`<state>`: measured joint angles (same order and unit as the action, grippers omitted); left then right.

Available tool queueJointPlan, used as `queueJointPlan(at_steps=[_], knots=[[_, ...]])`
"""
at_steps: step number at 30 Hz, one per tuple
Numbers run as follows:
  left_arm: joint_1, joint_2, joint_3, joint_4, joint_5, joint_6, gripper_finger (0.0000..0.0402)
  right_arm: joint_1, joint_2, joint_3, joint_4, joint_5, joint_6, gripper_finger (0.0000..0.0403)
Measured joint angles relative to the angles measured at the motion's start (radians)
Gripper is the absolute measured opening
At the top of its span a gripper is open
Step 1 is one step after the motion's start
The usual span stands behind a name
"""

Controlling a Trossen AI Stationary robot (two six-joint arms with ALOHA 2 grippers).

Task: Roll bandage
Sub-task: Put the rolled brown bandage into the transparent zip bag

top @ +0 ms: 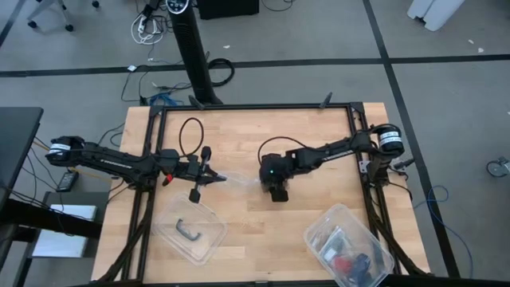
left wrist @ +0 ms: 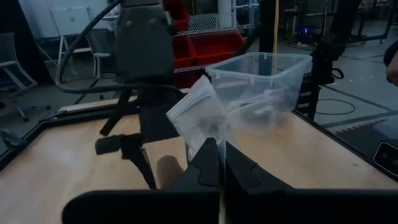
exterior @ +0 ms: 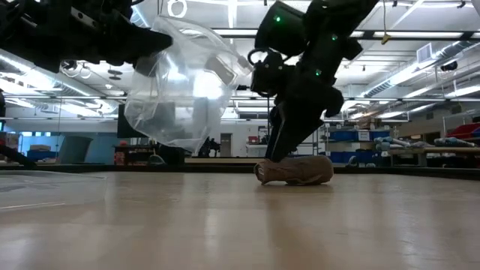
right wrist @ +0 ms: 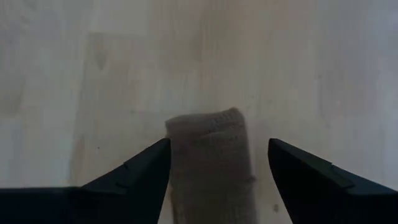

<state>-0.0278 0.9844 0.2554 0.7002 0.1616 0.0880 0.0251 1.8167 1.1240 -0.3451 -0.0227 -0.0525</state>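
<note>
Table (top: 319, 231): right gripper (right wrist: 217, 163) hides bandage (right wrist: 211, 162) end.

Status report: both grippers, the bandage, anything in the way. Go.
Left gripper shut on clear plastic bag, held off the table. Right gripper open, straddling rolled bandage, which lies on the table. Nothing blocking the roll.

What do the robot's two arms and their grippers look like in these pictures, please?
Both arms are dark, slim and jointed. The left arm carries a looping black cable; the right arm ends at a black-and-white drum-shaped base and shows green indicator lights. The right gripper has two flat, dark, tapering fingers; the left gripper has black, pointed ones.
</note>
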Motion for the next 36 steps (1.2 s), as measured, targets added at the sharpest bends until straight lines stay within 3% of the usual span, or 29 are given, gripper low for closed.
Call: queueJointPlan(at_steps=[6, 13, 17, 25, 36], knots=[[0.000, 0.000, 0.000, -0.003, 0.000, 0.006, 0.0000, -0.047, 0.029, 0.002, 0.005, -0.141, 0.004, 0.0263], [0.000, 0.000, 0.000, -0.009, 0.000, 0.007, 0.0000, -0.062, 0.050, 0.001, 0.012, -0.273, 0.018, 0.0223], [0.000, 0.000, 0.000, -0.011, 0.000, 0.009, 0.0000, -0.062, 0.050, 0.001, 0.000, -0.294, 0.018, 0.0169], [0.000, 0.000, 0.000, -0.011, 0.000, 0.009, 0.0000, -0.052, 0.047, 0.001, -0.008, -0.296, -0.016, 0.0012], [0.000, 0.000, 0.000, -0.013, 0.000, 0.009, 0.0000, -0.020, -0.011, 0.000, -0.005, -0.221, 0.020, 0.0006]])
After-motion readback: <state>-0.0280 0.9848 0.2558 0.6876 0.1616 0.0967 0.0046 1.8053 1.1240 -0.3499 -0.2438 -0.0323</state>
